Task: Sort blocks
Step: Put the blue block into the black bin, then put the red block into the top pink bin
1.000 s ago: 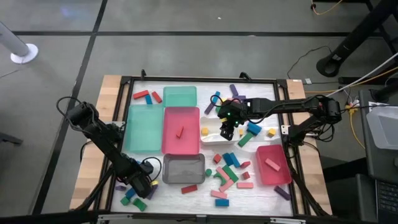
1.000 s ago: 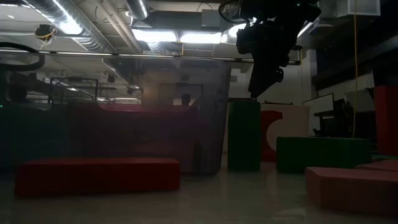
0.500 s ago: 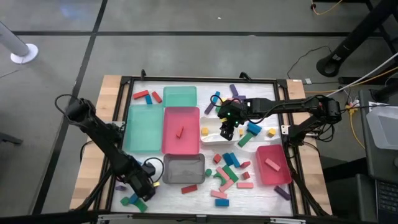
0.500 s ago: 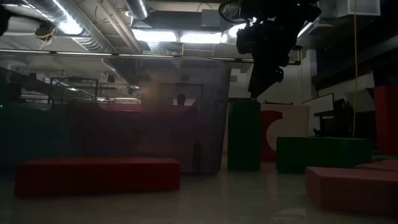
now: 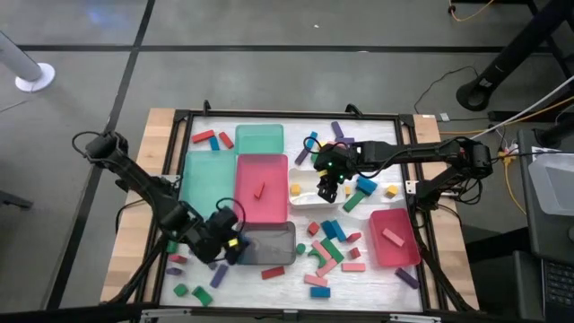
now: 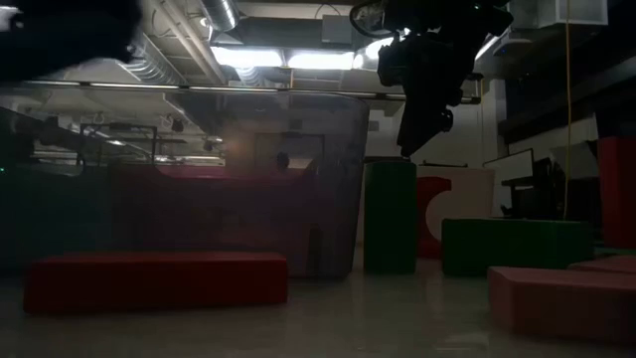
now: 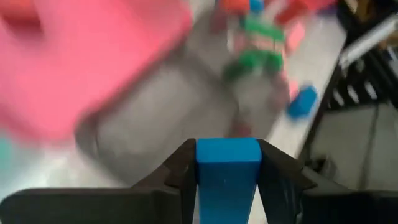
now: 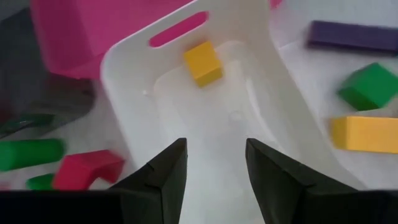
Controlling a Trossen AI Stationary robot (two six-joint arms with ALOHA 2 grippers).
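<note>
Left hand (image 7: 227,163) grips a blue block (image 7: 227,177) at the near-left grey tray (image 5: 273,240), evidently to release it there for sorting, while right hand (image 8: 216,163) hangs open and empty over the central white tray (image 8: 283,124), holding one yellow cube (image 8: 203,62)

I'm looking into a robotics lab or workshop. The wooden table (image 5: 158,119) carries a black metal frame (image 5: 296,115) around a white work surface and stands on a bare grey concrete floor (image 5: 269,54) crossed by dark seams. Cables (image 5: 502,135) trail over the floor to the right of the table, near a black stand base (image 5: 475,92). Looking level across the table, I see exposed silver ducts (image 6: 189,25) and strip lights (image 6: 288,60) on an open ceiling.
</note>
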